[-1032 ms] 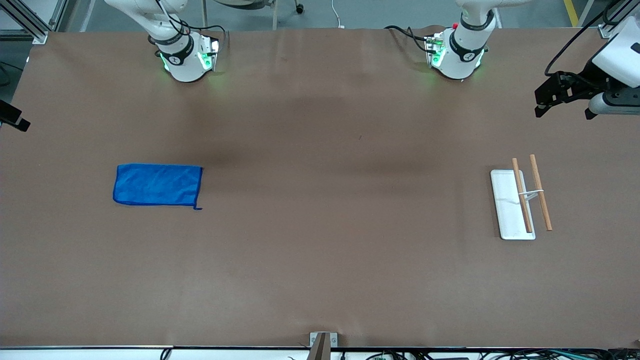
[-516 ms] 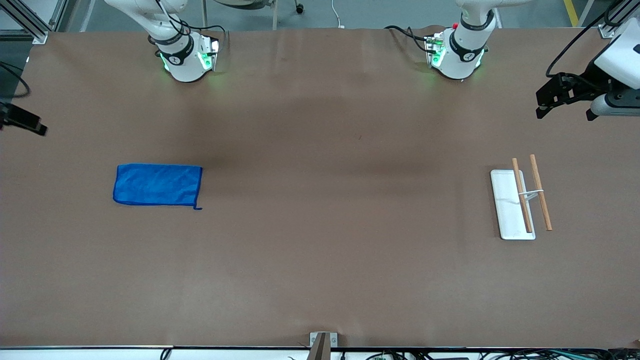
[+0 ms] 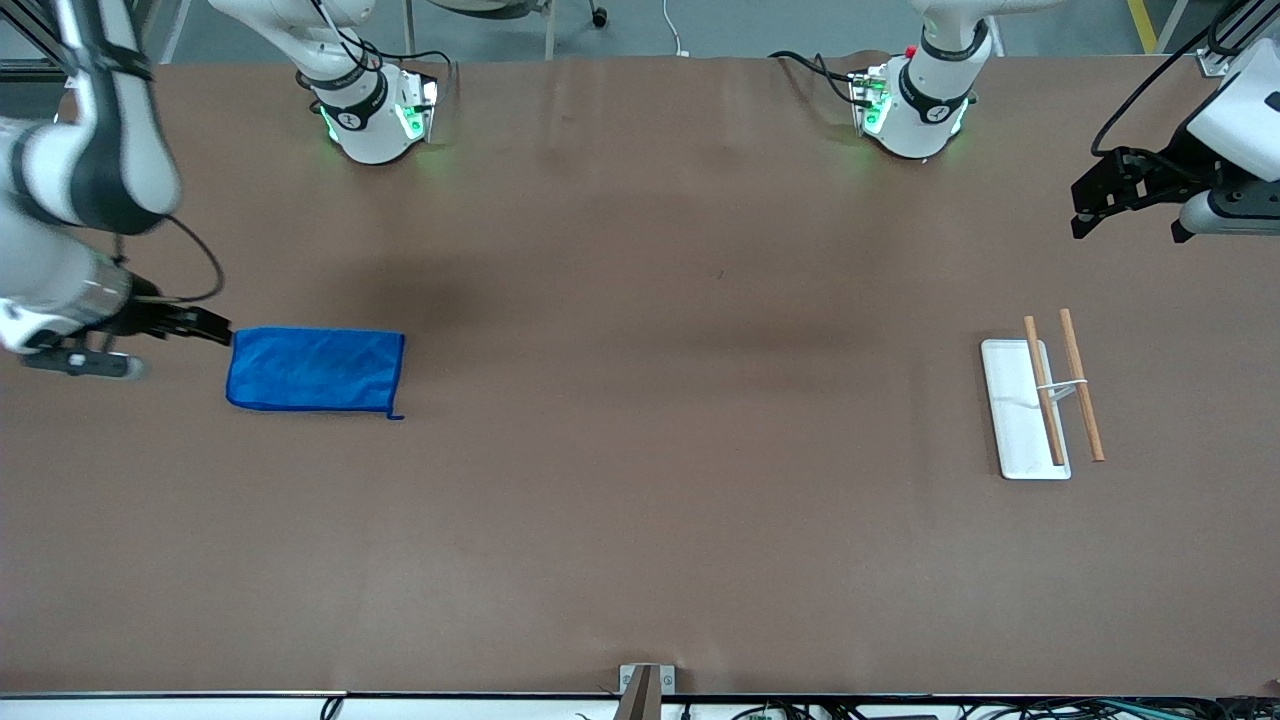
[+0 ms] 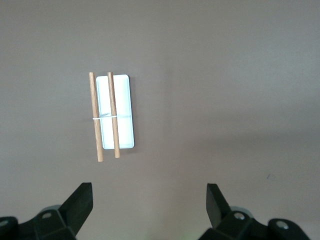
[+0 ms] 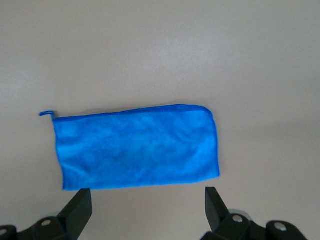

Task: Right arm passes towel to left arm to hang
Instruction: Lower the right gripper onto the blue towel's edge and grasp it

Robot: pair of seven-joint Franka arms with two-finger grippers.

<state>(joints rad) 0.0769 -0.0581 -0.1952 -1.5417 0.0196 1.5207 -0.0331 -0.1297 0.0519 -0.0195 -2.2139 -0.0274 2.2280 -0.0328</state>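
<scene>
**A:** What do you have, starting at the right arm's end?

**B:** I see the right gripper [image 3: 205,330] up over the table [image 3: 640,520], just beside the short edge of the towel [image 3: 315,369]. Its fingers [image 5: 77,207] are spread wide with nothing between them. The towel lies flat, a hanging loop at one corner.

**A:** And toward the left arm's end?

**B:** A white towel rack [image 3: 1022,415] with two wooden rails [image 3: 1043,390] stands well apart from the towel. My left gripper [image 3: 1090,205] waits in the air past it, fingers [image 4: 80,202] fully apart, holding nothing.
</scene>
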